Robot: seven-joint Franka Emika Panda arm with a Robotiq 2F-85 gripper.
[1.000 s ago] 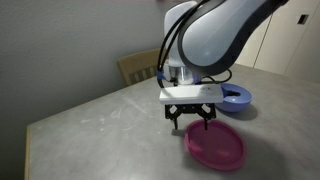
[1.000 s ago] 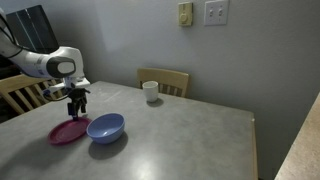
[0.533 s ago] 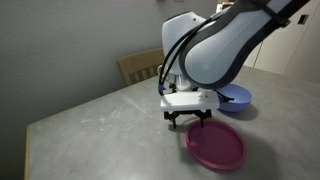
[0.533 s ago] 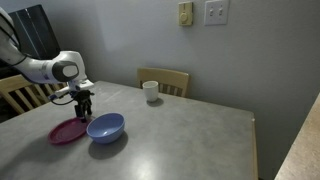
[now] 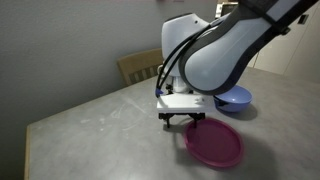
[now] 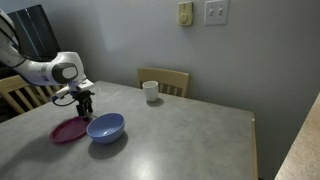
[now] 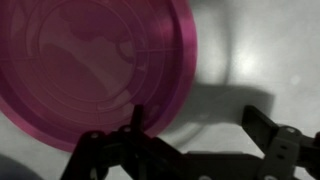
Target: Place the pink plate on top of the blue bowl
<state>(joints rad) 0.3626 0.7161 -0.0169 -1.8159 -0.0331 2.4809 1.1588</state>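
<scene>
Wrist view: gripper point(image 7: 195, 140), jaws spread and empty, now lowered toward pink plate point(image 7: 90, 65) rim beside blue bowl point(image 6: 105, 127); grasp seemingly imminent.

White arm point(image 5: 225, 50), black tool point(image 5: 185, 121)

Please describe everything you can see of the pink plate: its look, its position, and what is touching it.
The pink plate is a flat, round, magenta dish with a slightly raised rim; it looks like smooth plastic with faint concentric rings. It lies right side up and empty on the grey table, beside the blue bowl, not on it. The gripper is open at the plate's edge, one finger over the rim in the wrist view; real contact cannot be told. The plate is not lifted.
</scene>
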